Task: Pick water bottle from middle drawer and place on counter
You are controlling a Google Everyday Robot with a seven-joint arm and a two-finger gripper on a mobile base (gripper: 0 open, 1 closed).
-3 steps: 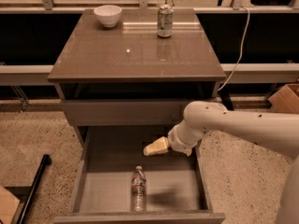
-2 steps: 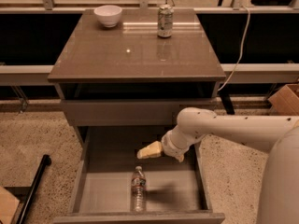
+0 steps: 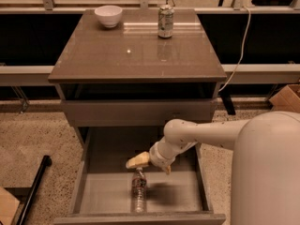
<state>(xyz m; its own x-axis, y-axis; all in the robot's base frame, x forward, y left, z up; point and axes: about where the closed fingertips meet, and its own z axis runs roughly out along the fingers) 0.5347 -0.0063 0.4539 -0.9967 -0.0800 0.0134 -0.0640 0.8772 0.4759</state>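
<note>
The water bottle [image 3: 138, 191] lies flat on the pale floor of the open middle drawer [image 3: 185, 193], cap end toward the cabinet. My gripper [image 3: 140, 162] hangs just above the bottle's cap end, inside the drawer, on the white arm that reaches in from the right. One tan finger [image 3: 137, 161] points left over the cap. The counter [image 3: 126, 50] is the glossy grey-brown top of the cabinet above.
A white bowl [image 3: 108, 16] sits at the counter's back left and a silvery drink can [image 3: 165, 21] at the back middle. A closed drawer front [image 3: 117, 112] is above the open drawer. A black bar [image 3: 33, 191] lies on the floor at left. A cardboard box [image 3: 287, 97] is at right.
The gripper has moved left and down inside the drawer, from right of the bottle to just above its cap end. The bottle has not moved.
</note>
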